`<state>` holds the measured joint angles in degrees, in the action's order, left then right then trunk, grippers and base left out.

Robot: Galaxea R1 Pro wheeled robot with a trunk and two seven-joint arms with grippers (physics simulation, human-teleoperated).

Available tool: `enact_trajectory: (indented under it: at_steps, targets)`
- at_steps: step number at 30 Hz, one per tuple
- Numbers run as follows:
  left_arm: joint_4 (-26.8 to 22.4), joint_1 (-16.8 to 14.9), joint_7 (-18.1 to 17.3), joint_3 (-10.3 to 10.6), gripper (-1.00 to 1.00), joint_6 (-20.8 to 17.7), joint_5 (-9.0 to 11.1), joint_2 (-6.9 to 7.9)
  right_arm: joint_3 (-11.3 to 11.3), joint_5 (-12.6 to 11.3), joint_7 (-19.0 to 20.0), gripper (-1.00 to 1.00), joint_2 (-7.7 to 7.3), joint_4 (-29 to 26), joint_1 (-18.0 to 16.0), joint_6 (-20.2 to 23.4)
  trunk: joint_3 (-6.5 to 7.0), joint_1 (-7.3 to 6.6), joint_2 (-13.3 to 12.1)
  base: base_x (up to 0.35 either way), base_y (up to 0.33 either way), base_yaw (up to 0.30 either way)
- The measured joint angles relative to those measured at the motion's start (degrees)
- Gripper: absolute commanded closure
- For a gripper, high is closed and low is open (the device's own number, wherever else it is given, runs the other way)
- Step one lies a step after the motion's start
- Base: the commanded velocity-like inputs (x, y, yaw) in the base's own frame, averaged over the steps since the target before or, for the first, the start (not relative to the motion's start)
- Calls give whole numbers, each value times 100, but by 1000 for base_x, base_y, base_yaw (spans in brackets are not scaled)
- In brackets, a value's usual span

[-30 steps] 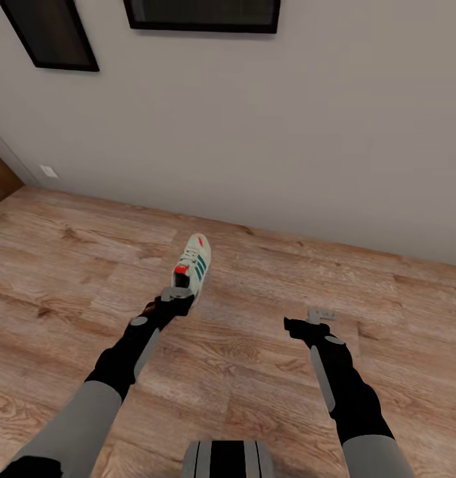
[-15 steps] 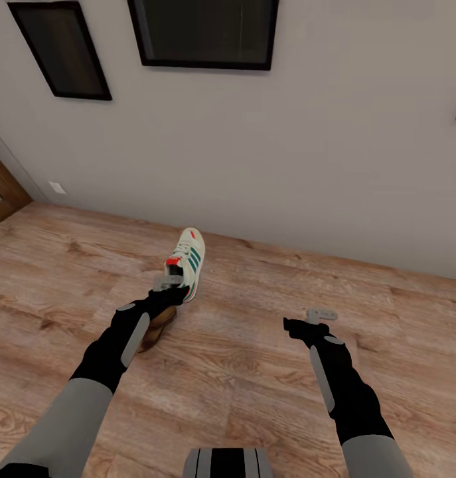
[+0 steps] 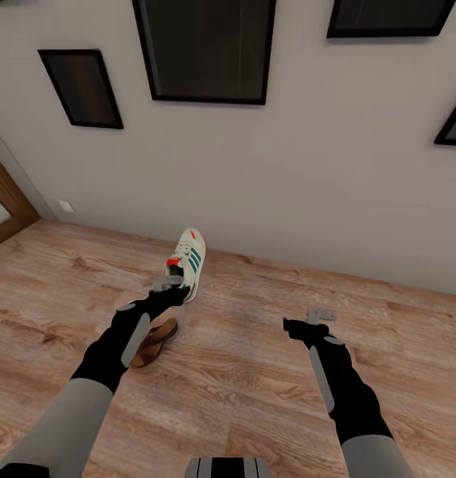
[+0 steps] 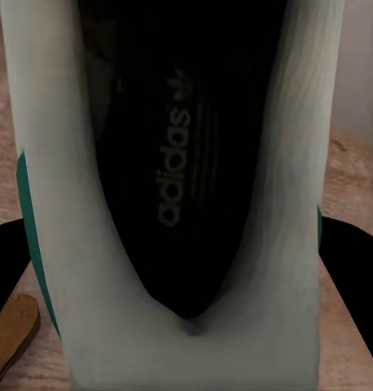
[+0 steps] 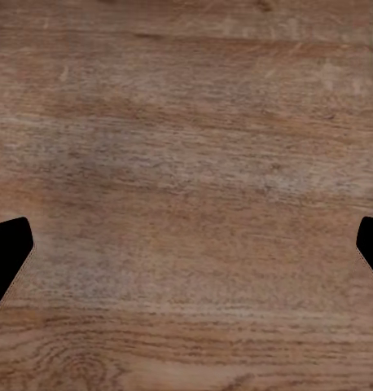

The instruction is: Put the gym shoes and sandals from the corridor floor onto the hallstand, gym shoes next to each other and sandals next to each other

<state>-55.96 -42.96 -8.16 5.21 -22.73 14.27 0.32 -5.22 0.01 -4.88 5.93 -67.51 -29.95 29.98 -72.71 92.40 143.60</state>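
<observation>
A gym shoe (image 3: 188,264) hangs in our left gripper (image 3: 168,284), clamped at the heel, lifted above the wood floor (image 3: 241,372). A brown sandal (image 3: 154,340) lies beneath that arm. Our right gripper (image 3: 320,316) hovers spread wide, holding nothing, well apart from both.

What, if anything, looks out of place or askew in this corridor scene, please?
One sandal lies loose on the wood floor beside the left arm, partly hidden by it. A gym shoe is up off the floor, clamped at the heel in the left gripper. The right gripper hangs open, holding nothing.
</observation>
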Motion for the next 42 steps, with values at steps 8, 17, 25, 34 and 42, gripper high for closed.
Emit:
enact_trajectory:
  at_steps: [8, 17, 25, 34, 42]
  targets:
    - [3, 0, -2, 0, 100, 0, 5, -1, 0, 0, -1, -100, 0, 7, 0, -4, 252, -21, -11, 0, 0, 0]
    - [11, 0, -2, 0, 100, 0, 9, -1, 0, 0, -1, -100, 0, 8, 0, -4, 537, -44, -23, 0, 0, 0]
    - [12, 0, -5, 0, 100, 0, 10, -1, 0, 0, 6, -100, 0, 8, 0, -16, 789, -64, -34, 0, 0, 0]
    - [12, 0, -7, 0, 100, 0, 8, -1, 1, 0, 7, -100, 0, 8, 0, -22, 1048, -204, -279, 0, 0, 0]
    - [13, 1, -8, -1, 100, 6, -1, -1, 0, 8, 7, -100, 0, 8, 1, -22, 1162, -292, -441, 0, 0, 1]
